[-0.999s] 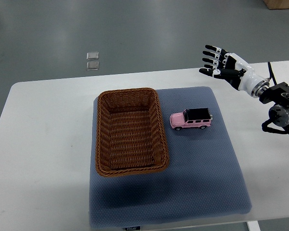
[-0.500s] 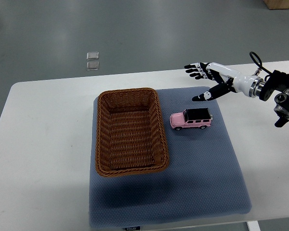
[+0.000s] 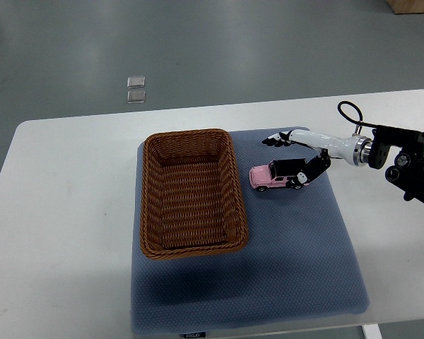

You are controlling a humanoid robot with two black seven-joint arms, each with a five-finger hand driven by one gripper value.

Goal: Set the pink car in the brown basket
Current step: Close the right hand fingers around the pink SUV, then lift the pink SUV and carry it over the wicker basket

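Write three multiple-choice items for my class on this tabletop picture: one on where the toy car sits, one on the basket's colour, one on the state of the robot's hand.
1. The pink car sits:
A. inside the basket
B. on the blue mat, right of the basket
C. on the floor

2. The basket is:
A. brown
B. white
C. green

3. The right hand is:
A. out of view
B. lifting the car high
C. open, down around the car

Answers: 1 B, the car rests on the blue mat. 2 A, brown wicker. 3 C, fingers spread beyond the car, thumb at its rear, car not lifted.

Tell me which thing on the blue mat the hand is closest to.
The pink car, beside the right hand, whose thumb reaches the car's rear; the brown basket sits farther left on the blue mat.
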